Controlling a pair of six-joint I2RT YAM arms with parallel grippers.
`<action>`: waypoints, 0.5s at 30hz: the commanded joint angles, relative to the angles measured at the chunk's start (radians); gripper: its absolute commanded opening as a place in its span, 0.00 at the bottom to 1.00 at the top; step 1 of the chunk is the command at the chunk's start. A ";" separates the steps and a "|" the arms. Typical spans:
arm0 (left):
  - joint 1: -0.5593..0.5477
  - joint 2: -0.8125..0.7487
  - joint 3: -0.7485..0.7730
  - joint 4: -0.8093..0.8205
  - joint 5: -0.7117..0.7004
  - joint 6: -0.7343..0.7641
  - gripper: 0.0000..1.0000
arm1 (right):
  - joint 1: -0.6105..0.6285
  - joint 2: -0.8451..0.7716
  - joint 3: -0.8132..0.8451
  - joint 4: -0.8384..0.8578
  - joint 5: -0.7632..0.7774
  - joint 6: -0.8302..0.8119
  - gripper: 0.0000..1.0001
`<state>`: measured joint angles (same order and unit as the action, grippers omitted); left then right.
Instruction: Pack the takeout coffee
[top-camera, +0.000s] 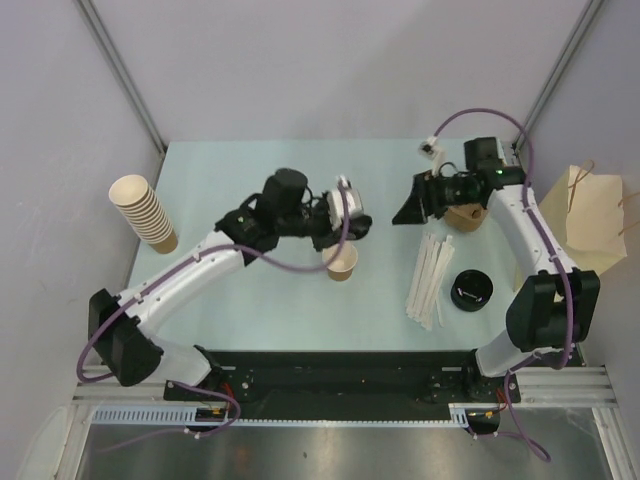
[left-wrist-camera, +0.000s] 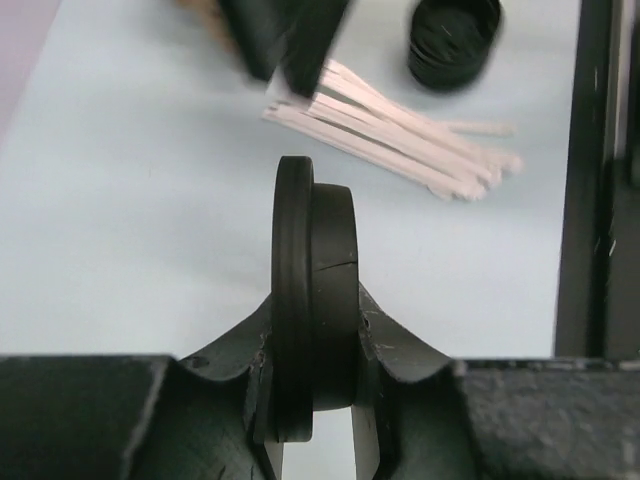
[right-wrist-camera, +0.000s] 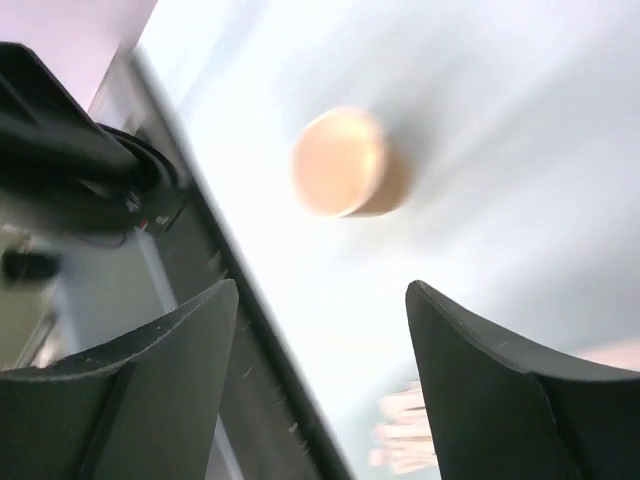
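We see one pale green table (top-camera: 250, 180) with two arms on it, both reaching toward the middle. At the far right edge stands one brown paper carrier bag (top-camera: 592, 222). Over on the left lies one tall stack of nested tan paper cups (top-camera: 147, 210), tilted, well apart from everything else.

Right of centre we have one loose bundle of pale wooden stir sticks (top-camera: 429, 282); there are too many overlapping for us to count. Just beside them is one small pile of black round lids (top-camera: 470, 289).

Now the takeout coffee: one small tan-brown paper cup (top-camera: 341, 262) stands upright and open-mouthed at mid-table, just on the near side of the left gripper (top-camera: 350, 218).

In the left wrist view, that gripper's fingers are pinched on one black round plastic lid (left-wrist-camera: 315, 290), held edge-on.

The right gripper (right-wrist-camera: 322, 300) hangs with its fingers (right-wrist-camera: 160, 380) spread wide and nothing between them. The cup looks blurred beyond it.
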<state>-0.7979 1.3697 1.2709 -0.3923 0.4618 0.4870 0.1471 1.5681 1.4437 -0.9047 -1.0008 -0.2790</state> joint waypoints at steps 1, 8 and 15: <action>0.141 0.040 0.051 0.076 0.179 -0.537 0.09 | -0.058 -0.094 0.041 0.214 0.086 0.149 0.73; 0.236 0.029 -0.091 0.439 0.198 -0.985 0.04 | 0.069 -0.134 0.031 0.326 0.281 0.257 0.69; 0.295 0.008 -0.197 0.609 0.129 -1.220 0.01 | 0.115 -0.112 0.049 0.395 0.303 0.398 0.64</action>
<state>-0.5297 1.4155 1.1183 0.0486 0.6178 -0.5247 0.2634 1.4601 1.4460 -0.6010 -0.7326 -0.0113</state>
